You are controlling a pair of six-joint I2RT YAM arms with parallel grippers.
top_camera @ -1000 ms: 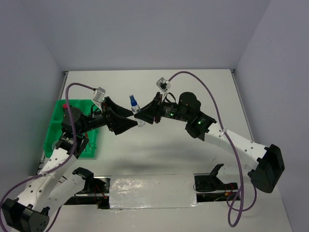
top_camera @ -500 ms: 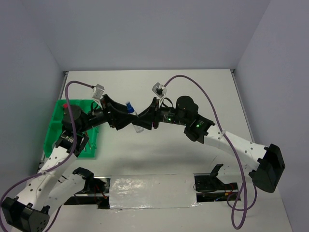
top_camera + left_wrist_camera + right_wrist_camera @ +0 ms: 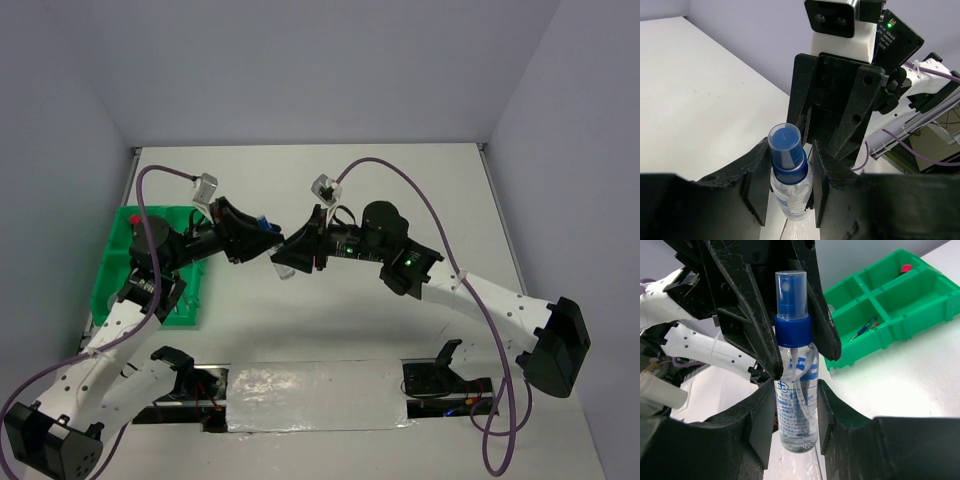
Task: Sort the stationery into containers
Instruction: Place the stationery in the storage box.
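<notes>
Mid-handover, with bottle (image 3: pixel 796 385) aloft between the arms, well apart from tray (image 3: pixel 920 322), clamped by right gripper (image 3: pixel 795 396) and seemingly by left gripper (image 3: pixel 788 165) too; next, probably loosen right, then carry left to a compartment.

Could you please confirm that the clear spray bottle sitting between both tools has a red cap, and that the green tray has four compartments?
Not quite: the cap is blue, not red, as the right wrist view shows plainly. The rest stands: the clear spray bottle sits between the right tool and the left tool, and the green tray has four compartments.
</notes>
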